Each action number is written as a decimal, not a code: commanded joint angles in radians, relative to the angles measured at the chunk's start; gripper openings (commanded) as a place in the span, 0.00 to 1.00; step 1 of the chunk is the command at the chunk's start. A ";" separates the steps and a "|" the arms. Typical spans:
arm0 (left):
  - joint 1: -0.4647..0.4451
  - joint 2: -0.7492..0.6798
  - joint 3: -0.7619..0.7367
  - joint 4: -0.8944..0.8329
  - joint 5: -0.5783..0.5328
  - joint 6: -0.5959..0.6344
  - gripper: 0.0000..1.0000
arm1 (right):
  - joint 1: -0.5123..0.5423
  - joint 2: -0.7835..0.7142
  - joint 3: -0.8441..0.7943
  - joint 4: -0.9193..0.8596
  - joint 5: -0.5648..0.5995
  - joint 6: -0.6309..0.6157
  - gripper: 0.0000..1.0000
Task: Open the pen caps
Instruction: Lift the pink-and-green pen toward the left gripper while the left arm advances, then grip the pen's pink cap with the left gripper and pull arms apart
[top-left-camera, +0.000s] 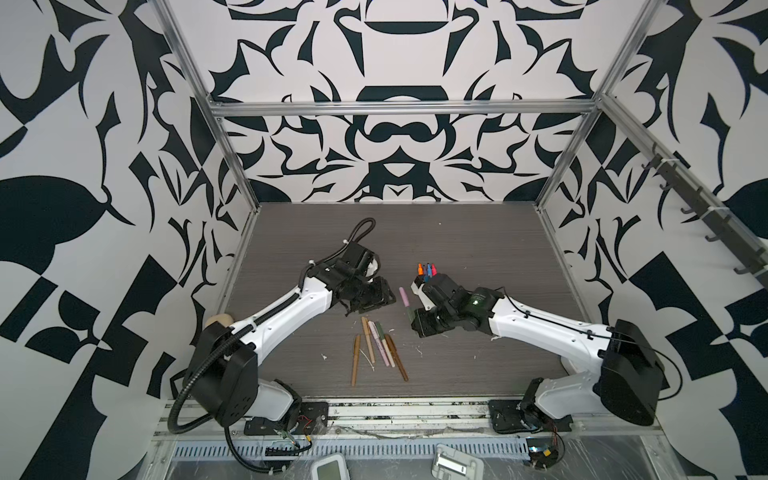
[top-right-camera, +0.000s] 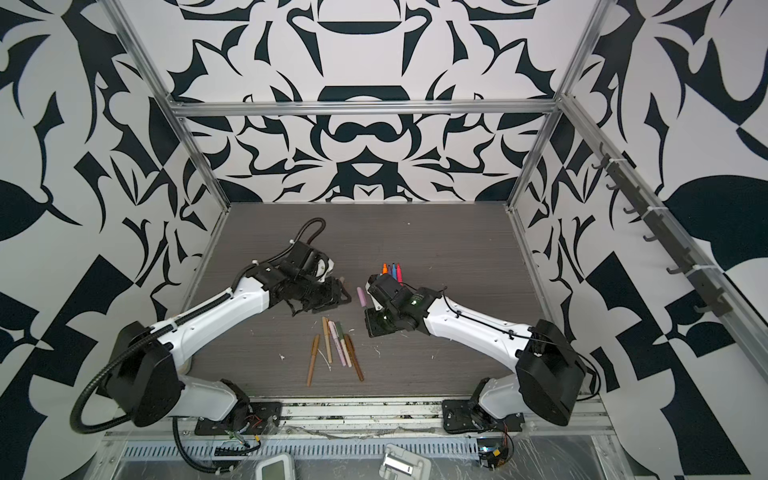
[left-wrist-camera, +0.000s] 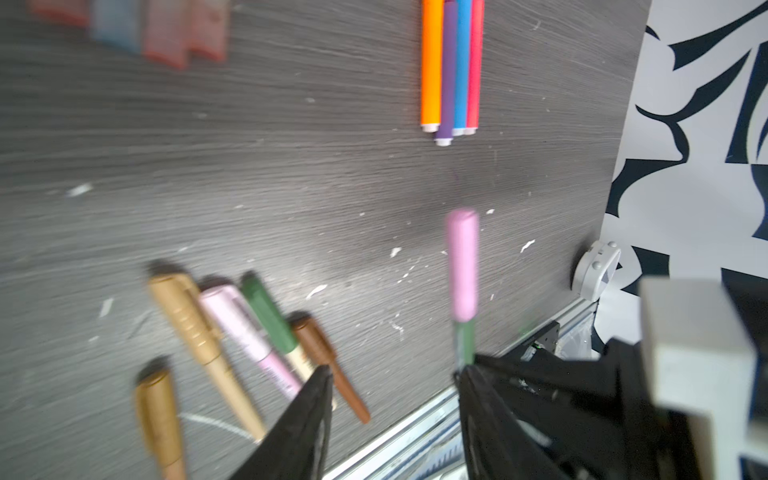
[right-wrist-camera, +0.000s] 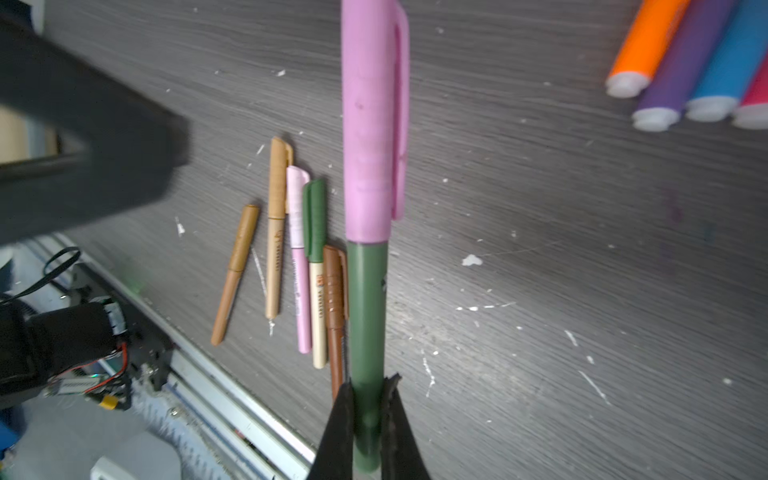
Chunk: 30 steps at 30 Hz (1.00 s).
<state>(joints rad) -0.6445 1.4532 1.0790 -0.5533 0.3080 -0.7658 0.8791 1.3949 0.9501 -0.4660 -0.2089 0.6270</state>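
Pens (top-left-camera: 368, 338) lying capped: five; bright markers (left-wrist-camera: 451, 62): four; held pen (right-wrist-camera: 368, 311): one.

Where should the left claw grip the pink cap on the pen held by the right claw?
Probably the pink plastic cap mid-length, pinching its smooth sides clear of the clip, coming from its free end: the right claw clamps the green barrel.

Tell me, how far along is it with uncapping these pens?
Partly done: four bright pens lie bare, with loose caps lying apart from them. In hand: the right claw grips a green pen, its pink cap still on; the left claw is open, not yet on it. Left: five capped pens in the pile.
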 joint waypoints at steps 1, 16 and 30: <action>-0.007 0.038 0.055 0.026 -0.027 -0.046 0.52 | -0.001 -0.022 0.047 0.032 -0.051 -0.012 0.00; -0.017 0.116 0.117 0.012 -0.002 -0.053 0.20 | 0.000 -0.072 0.032 0.084 -0.069 0.020 0.00; -0.034 0.056 0.119 -0.003 -0.003 -0.059 0.00 | -0.017 -0.066 0.021 0.143 -0.069 0.047 0.32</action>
<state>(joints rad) -0.6746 1.5497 1.1965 -0.5247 0.3126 -0.8295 0.8696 1.3361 0.9600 -0.3656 -0.2798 0.6586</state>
